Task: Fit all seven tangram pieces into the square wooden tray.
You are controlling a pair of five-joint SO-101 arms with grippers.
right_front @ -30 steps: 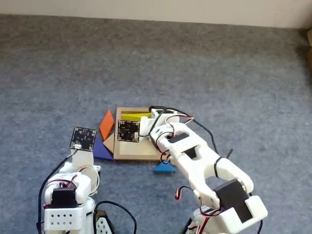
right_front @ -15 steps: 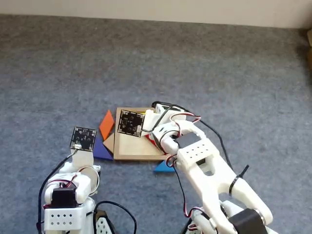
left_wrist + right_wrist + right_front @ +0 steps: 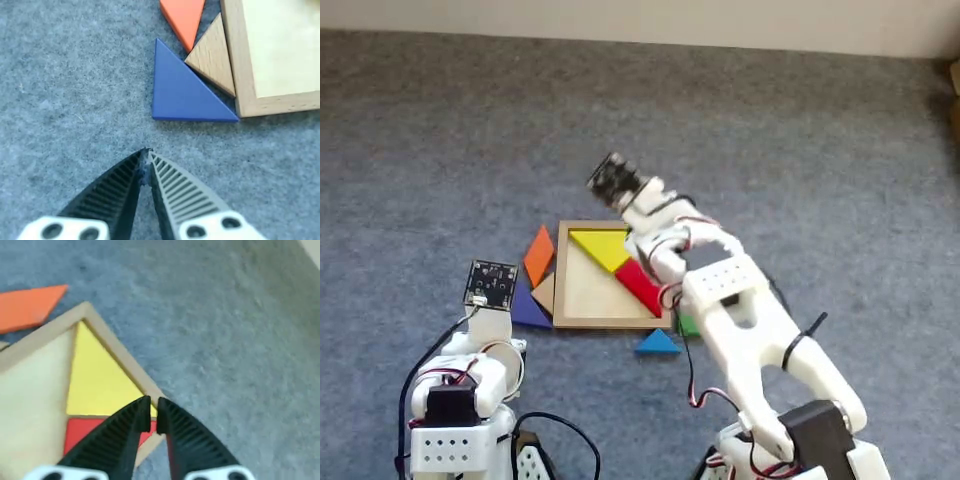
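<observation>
Closed pincer [image 3: 152,405] over tray [image 3: 114,352] corner, yellow triangle [image 3: 97,380], red piece [image 3: 82,432] inside

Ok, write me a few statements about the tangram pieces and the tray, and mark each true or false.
1. The yellow triangle lies inside the wooden tray. True.
2. The orange piece sits in the tray. False: it lies on the carpet beside it.
3. The red piece adjoins the yellow triangle. True.
4. The left gripper holds the dark blue triangle. False: it is shut on nothing, apart from that triangle.
</observation>
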